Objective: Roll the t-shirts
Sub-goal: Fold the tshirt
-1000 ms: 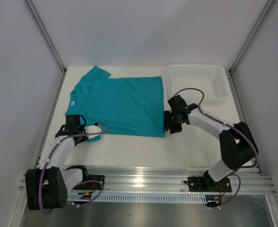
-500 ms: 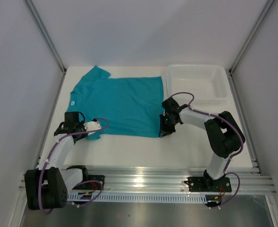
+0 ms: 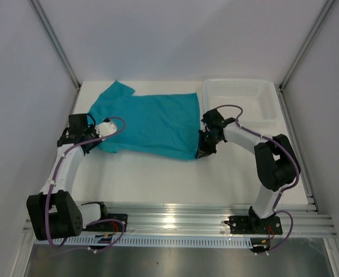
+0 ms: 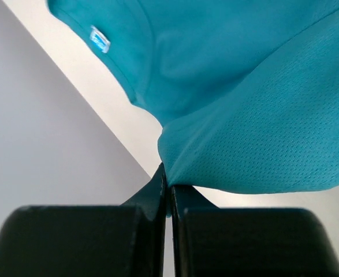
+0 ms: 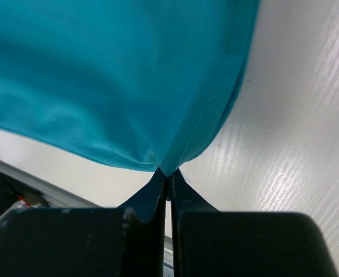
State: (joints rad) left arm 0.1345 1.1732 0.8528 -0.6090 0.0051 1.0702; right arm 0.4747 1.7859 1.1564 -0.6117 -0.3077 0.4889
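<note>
Top external view: the t-shirt (image 3: pixel 149 121) lies spread on the table (image 3: pixel 157 179) from centre toward 11 o'clock, with the basket (image 3: pixel 271 107) just beside its hem at 1 o'clock. The left gripper (image 4: pixel 168 186), at 9 o'clock, is pressed together on the shirt's near sleeve edge. The right gripper (image 5: pixel 168 176), just right of centre, pinches the near hem corner.

Left gripper (image 4: pixel 168 180), right gripper (image 5: pixel 169 175): both closed.
</note>
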